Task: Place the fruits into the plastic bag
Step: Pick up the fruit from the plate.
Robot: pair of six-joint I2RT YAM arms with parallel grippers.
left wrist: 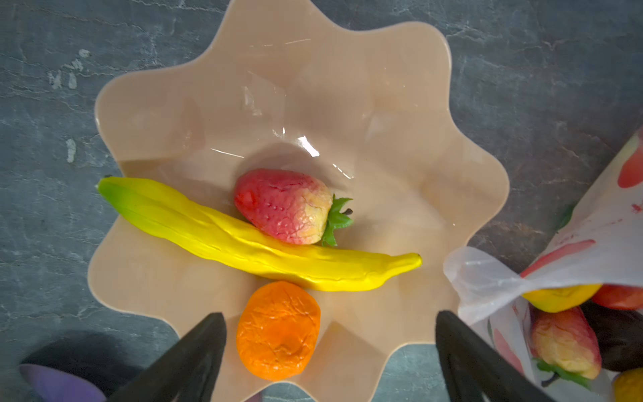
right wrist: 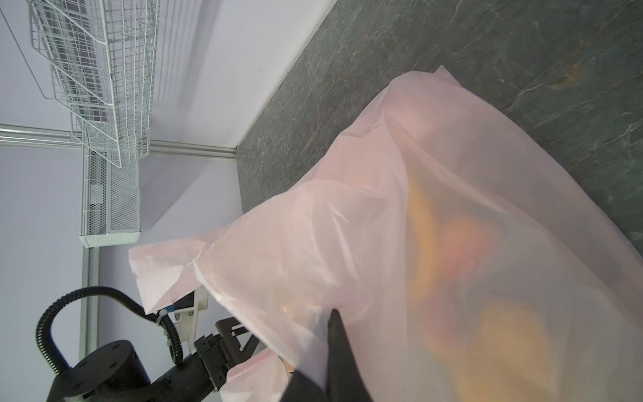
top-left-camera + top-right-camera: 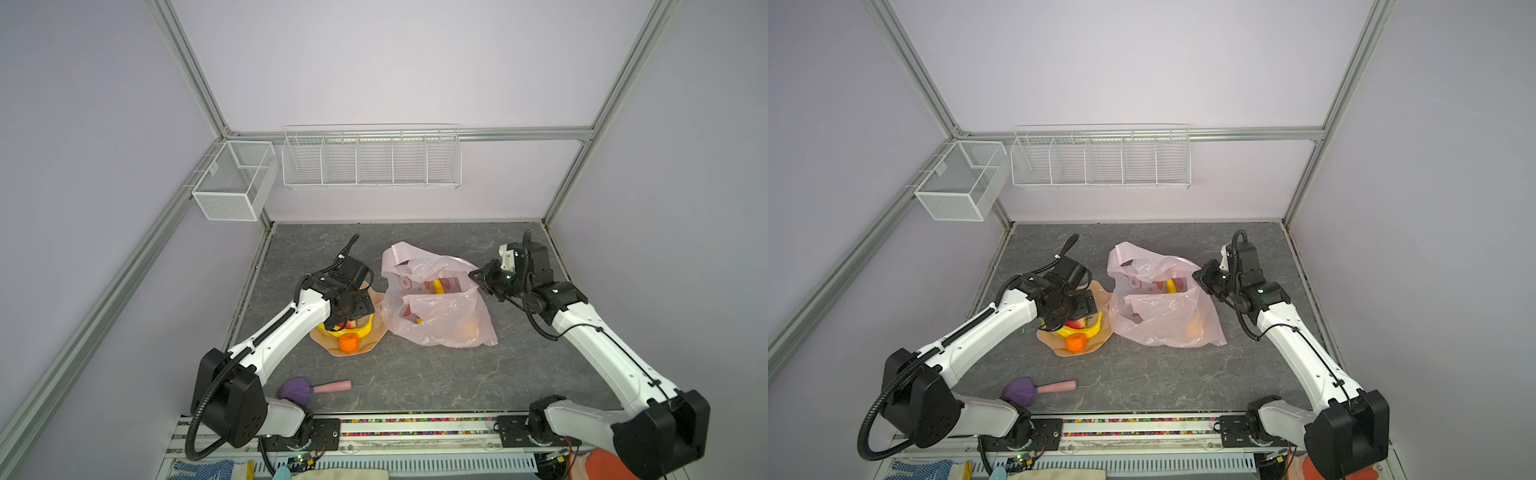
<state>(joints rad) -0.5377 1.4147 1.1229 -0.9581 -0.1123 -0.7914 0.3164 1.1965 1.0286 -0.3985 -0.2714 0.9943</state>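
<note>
One dish [image 3: 376,336] beside the plastic bag [image 3: 440,316]

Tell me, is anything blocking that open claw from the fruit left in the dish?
Nothing visible does. The left gripper hangs open above the dish, where the banana, strawberry and orange lie uncovered. The plastic bag sits beside the dish, an edge pinched by the right gripper.

Inspection finding: no text, label, brand, number or sign can be read in any view. The plastic bag [image 3: 440,311] carries red printed pictures, but any lettering among them is too small and crumpled to make out.
</note>
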